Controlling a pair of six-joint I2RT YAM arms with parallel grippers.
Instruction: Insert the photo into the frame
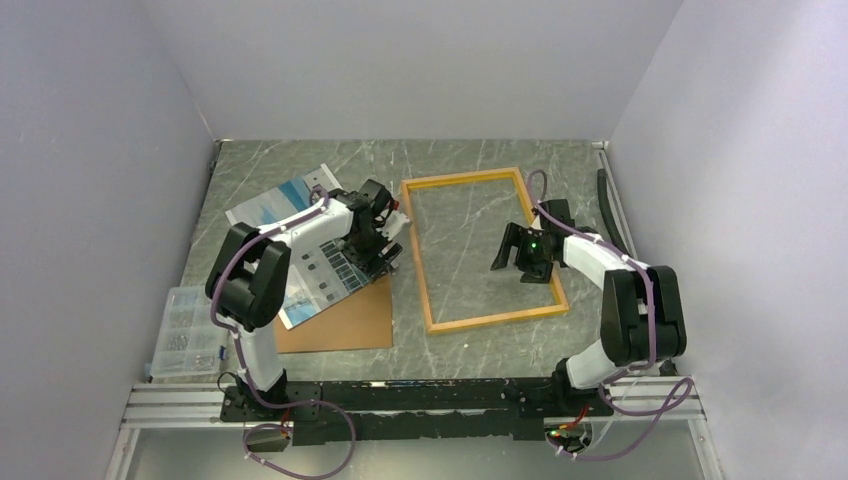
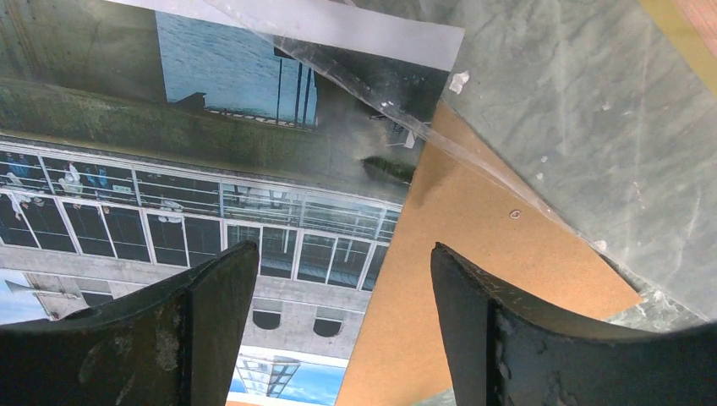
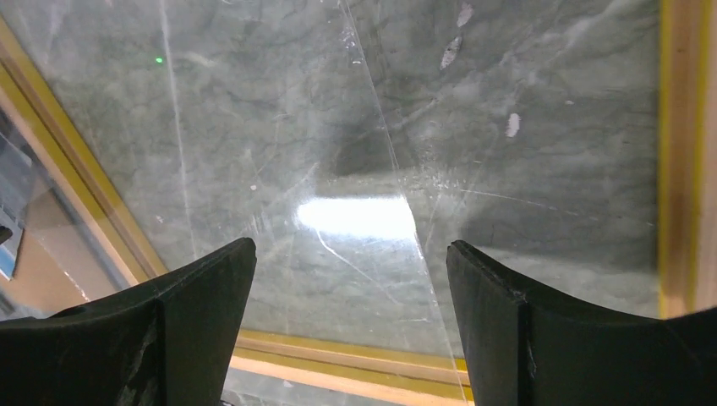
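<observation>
Photo [image 1: 271, 206] centre-left looks thin, floppy, flat on brown board [image 1: 350, 320]: pinch its right edge w/ your left hand [image 2: 338, 262], spread & empty; right hand [image 3: 351, 254] same, over frame [image 1: 462, 177].

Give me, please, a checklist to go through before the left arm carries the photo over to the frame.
1. Left pincer open above the photo: ok, nothing is between its fingers.
2. Photo free to lift: cannot tell, because a clear sheet seems to overlap one corner.
3. Frame flat with its opening empty: not ok, the table shows through a clear sheet there.
4. Right pincer out of the way: not ok, it hangs open above the inside of the frame.
5. Photo in the frame: not ok, it lies to the left of the frame, partly on the brown backing board.
</observation>
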